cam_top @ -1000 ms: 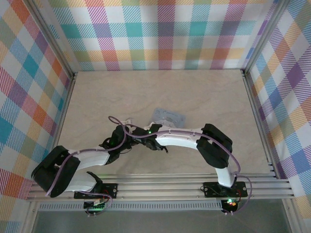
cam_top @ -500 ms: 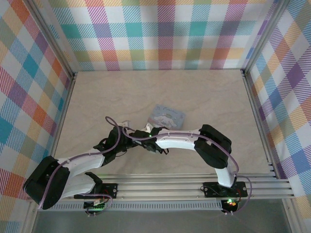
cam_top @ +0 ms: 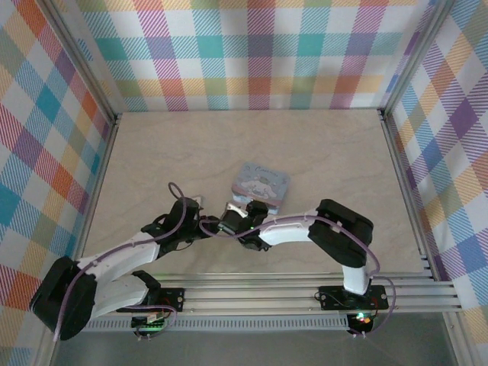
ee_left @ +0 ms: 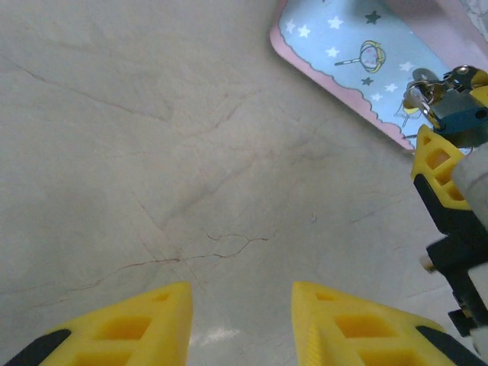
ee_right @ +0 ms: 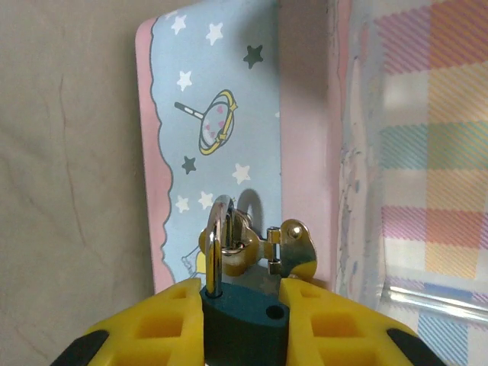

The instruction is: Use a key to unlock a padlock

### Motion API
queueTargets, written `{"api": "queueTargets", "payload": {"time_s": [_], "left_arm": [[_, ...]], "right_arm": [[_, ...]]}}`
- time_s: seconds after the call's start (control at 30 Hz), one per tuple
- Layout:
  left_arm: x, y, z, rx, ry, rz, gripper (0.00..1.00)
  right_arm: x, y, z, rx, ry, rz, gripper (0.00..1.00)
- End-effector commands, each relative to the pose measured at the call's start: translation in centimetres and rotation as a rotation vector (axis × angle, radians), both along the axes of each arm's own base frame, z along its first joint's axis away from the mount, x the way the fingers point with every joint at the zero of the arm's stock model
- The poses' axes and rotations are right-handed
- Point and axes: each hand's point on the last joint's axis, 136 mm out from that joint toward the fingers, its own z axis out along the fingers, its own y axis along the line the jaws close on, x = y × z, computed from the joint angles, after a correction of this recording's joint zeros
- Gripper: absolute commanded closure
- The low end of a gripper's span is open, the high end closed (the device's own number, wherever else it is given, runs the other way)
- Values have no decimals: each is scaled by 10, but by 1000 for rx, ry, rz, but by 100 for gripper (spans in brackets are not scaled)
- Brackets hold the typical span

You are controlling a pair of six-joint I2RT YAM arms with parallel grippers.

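Yellow fingers of my right gripper [ee_right: 242, 290] are closed on the padlock [ee_right: 244, 324], pinching its dark blue-green body from both sides. The silver shackle [ee_right: 216, 242] rises out of that body toward the box [ee_right: 221, 114]. I cannot tell whether it is latched or sprung. The box's brass-coloured clasp is just beside the shackle. Whether any key sits in the keyhole I cannot tell.

Padlock and clasp are at the box's near edge, in front of its pale blue front side with white stars, a ringed planet and a pink scalloped border. I cannot tell whether the padlock touches that side. Beyond the box's far side stands the plaid wall [ee_right: 435, 152].

My left gripper [ee_left: 242, 296] is part open with nothing between its fingers. It hovers over the bare, pale veined table [ee_left: 152, 152] near the box's corner. From that wrist, my right gripper shows against the box's edge, gripping the padlock with the clasp glinting just above it.

Seen from above, both grippers meet at the box's near-left corner. The right one is just beside the box. The left one is just beside the right one, on the side away from the box.
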Motion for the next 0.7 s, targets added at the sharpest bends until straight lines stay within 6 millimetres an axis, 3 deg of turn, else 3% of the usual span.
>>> {"api": "queueTargets", "payload": {"time_s": [0.0,0.23,0.4,0.53,0.67], "left_arm": [[-7,19,9,84,-9,14,61],[-13,24,6,78,-5,27,59],[-12,18,1,83,15,-1,58],[-7,12,2,78,12,-22,58],[3,5,4,57,-13,-26,61]], "right_arm": [[10,21,27,72,-51,76,100],[15,18,14,40,32,96,100],[-3,10,-2,87,181,123,100],[-29,3,-16,154,399,160,100],[-32,-7,-18,133,410,151,100]]}}
